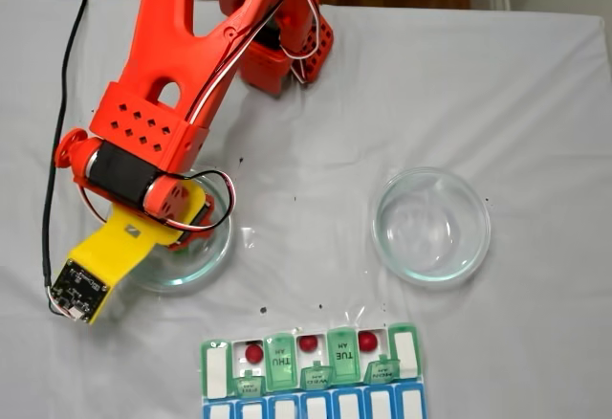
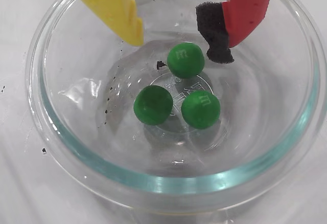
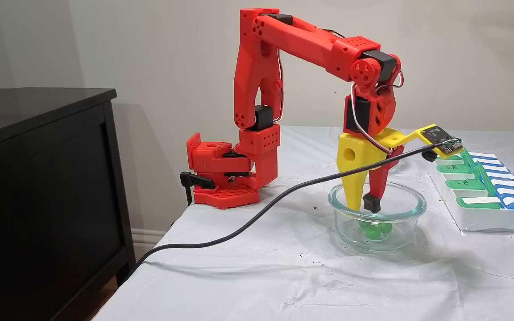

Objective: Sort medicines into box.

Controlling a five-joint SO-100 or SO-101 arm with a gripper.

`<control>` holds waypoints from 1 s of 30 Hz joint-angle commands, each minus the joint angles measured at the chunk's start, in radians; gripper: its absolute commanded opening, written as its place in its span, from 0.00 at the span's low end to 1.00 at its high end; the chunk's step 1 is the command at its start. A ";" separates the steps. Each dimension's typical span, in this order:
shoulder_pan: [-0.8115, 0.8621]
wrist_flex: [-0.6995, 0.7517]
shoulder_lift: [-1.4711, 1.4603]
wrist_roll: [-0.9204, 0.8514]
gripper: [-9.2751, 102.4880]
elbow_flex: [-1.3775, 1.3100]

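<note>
Three green medicines are sitting bunched together at the bottom of a clear glass dish in the wrist view, each touching or nearly touching its neighbours. Above them the pincer is hanging with its jaws spread apart, gripping nothing: a yellow finger is coming in from the upper left and a red finger with a black foam pad from the upper right. The uppermost green ball is lying just below the gap between the two tips. Tiny dark specks are scattering over the glass.

Looking down in a fixed view, the red arm is reaching over the same dish on the left of the white-covered counter. A second glass dish is standing well apart to the right. Along the bottom edge the box is lying with some green lids raised, and three red medicines are resting in separate open compartments, with shut lids marked THU and TUE between them.

From the side in a fixed view, the pincer is dipping inside the dish, its tips hovering above the green balls. The box is sitting to the right, and a black cable is trailing across the counter toward a dark cabinet.
</note>
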 commanded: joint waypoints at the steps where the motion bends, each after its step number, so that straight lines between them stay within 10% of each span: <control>1: -0.018 -0.023 0.064 0.000 0.28 0.000; 30: -0.031 -0.153 0.060 -0.005 0.27 0.110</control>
